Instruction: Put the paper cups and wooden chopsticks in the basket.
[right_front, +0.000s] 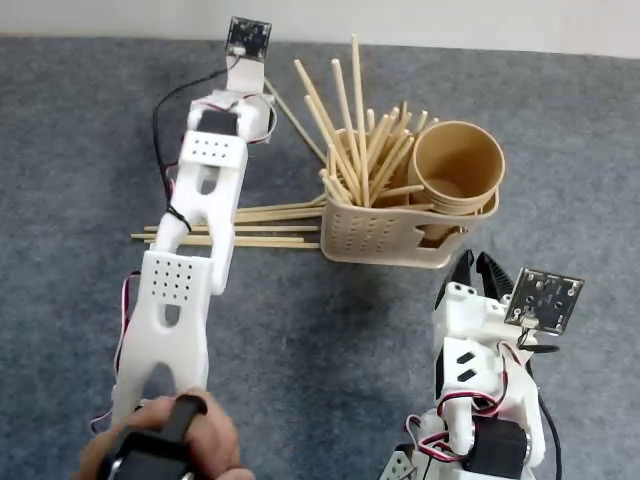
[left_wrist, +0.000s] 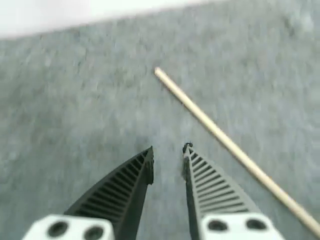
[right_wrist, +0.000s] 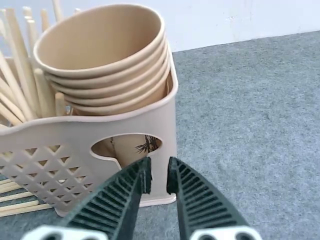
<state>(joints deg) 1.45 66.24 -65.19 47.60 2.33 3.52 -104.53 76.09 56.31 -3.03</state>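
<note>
Although the basket (right_front: 385, 240) is already well stocked, the task looks unfinished from where I stand; I would put it a good way past halfway.

Done: the paper cups (right_front: 455, 165) sit nested in one stack, upright in the end of the basket nearer the right arm, and I can see no cup outside it. A bundle of chopsticks (right_front: 362, 140) stands leaning in the other end and fans out above the rim.

Left to do: several loose chopsticks (right_front: 280, 213) lie flat on the grey carpet (right_front: 300, 340). They run out from the basket's side and pass under the left arm. A single chopstick (left_wrist: 225, 141) lies apart from these, slantwise on the carpet beyond the basket's far corner.

Left gripper (left_wrist: 168, 150): it hangs over the carpet with its jaws a little way apart and nothing between them. The single chopstick lies just beside one finger, outside the gap. By my judgement it is the next piece to be taken.

Right gripper (right_wrist: 158, 172): its jaws are almost together, showing only a narrow slit, and it is empty. It is raised well above the carpet, just in front of the basket's perforated wall below the cups, close to it, though I cannot tell whether it touches.
</note>
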